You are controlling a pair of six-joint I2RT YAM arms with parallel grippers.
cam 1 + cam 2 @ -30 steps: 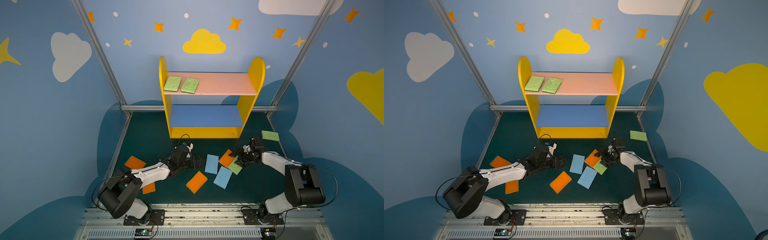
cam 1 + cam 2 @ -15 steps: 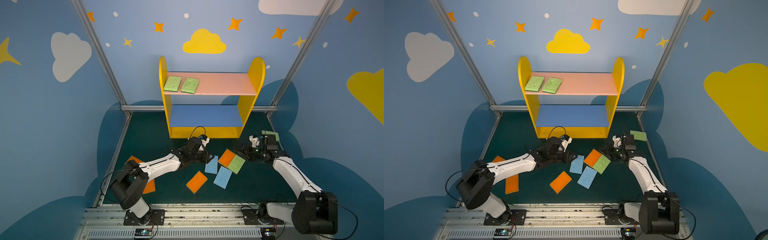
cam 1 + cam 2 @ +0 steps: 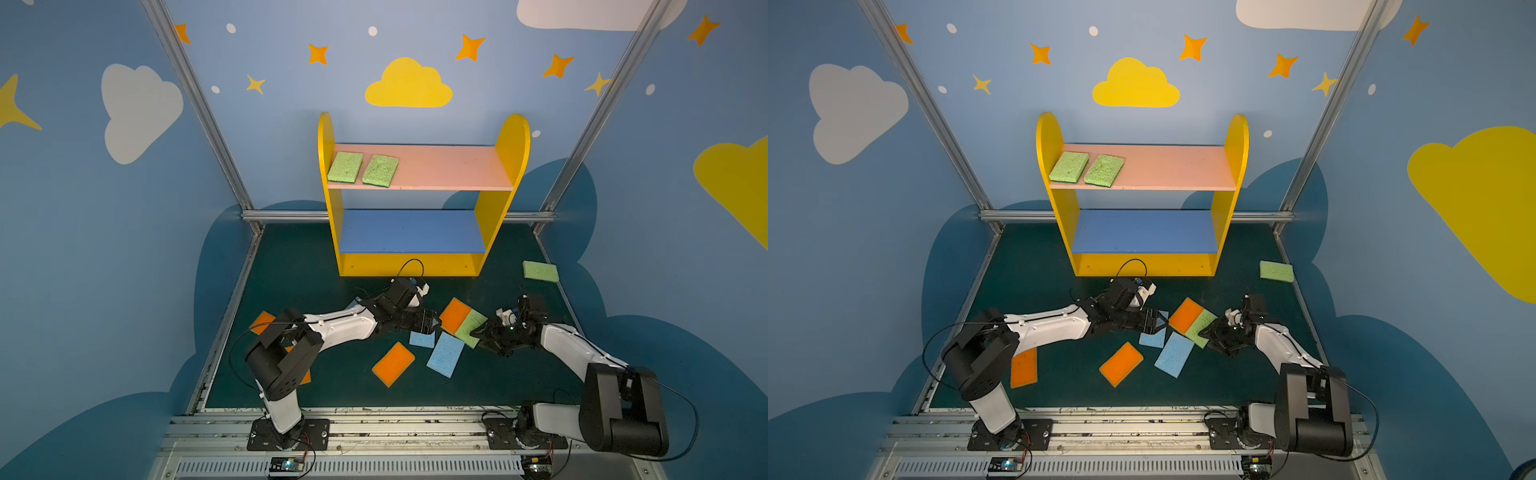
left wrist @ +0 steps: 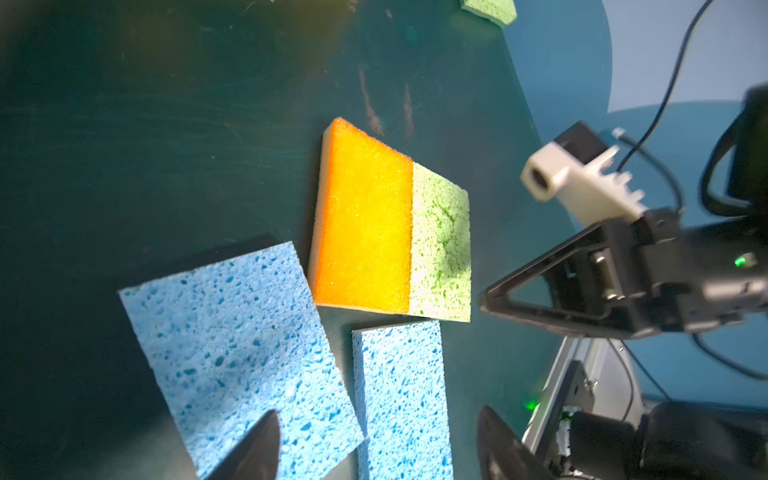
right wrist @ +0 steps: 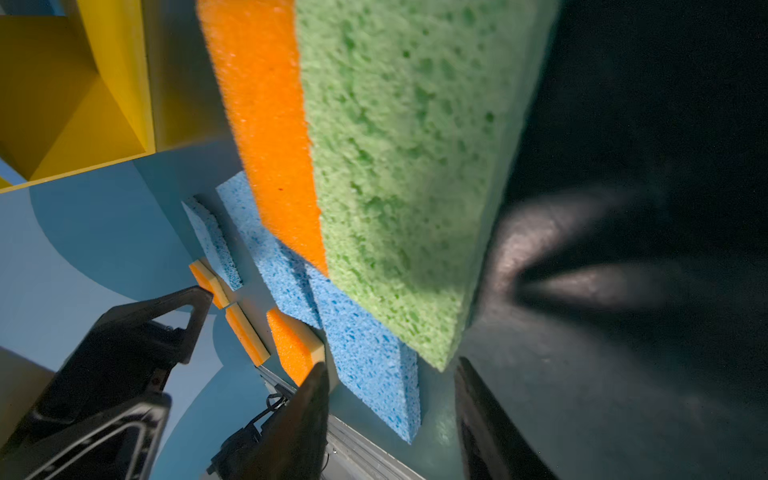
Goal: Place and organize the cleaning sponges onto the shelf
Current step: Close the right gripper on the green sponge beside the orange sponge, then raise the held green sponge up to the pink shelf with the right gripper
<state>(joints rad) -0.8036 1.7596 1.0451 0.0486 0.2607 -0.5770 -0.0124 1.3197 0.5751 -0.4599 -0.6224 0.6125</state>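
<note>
We judge pickup under way: both jaws released, left over a blue sponge (image 4: 232, 345), right at a green sponge (image 5: 399, 166); next, clench and lift.

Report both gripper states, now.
Left gripper: open, holding nothing, over a blue sponge.
Right gripper: open, empty, at a corner of the green sponge.

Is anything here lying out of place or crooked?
Yes. Mid-floor, a green sponge abuts or overlaps an orange sponge; which lies on top is unclear. On the pink board, the second green pad sits slightly turned against its neighbour.
</note>
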